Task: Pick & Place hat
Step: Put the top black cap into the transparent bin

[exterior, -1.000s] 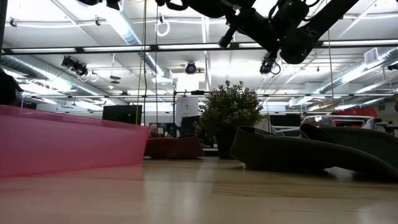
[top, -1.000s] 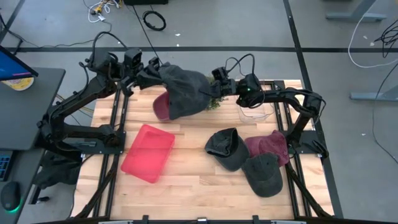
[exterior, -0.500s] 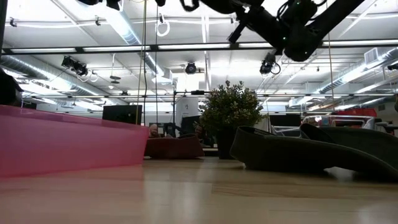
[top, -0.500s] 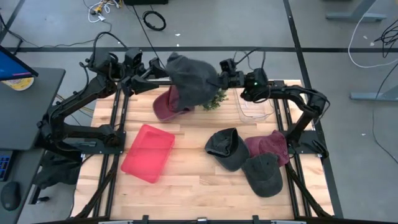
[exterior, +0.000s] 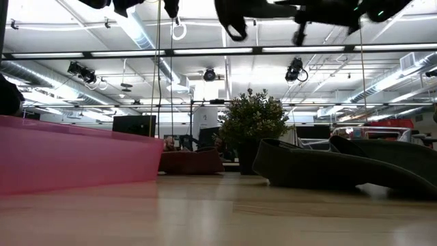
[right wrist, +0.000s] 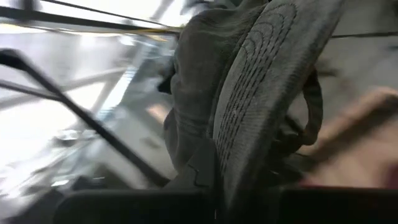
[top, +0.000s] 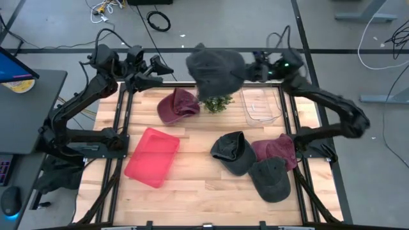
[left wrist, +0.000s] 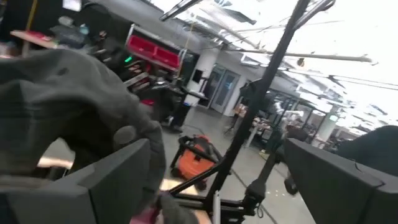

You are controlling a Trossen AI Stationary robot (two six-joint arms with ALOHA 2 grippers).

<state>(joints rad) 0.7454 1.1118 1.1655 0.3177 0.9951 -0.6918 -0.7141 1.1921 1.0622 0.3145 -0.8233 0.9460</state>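
High view first: I see my right gripper (top: 250,68) raised above the far edge of the tabletop (top: 198,185), its jaws clamped on the brim of a dark grey hat (top: 216,67) that hangs in the air over the little green plant (top: 216,102). On the right wrist view the stitched brim fills the picture, pinched between the dark fingers (right wrist: 205,168). My left gripper (top: 160,69) sits just beside the hat at the far left edge, jaws spread wide and touching nothing; the left wrist view shows the grey cloth close to one finger. On the tabletop lie a maroon hat (top: 177,106) near the plant, a pink tray (top: 151,157), a clear container (top: 261,106), and three more hats in a cluster (top: 259,160) at the right.
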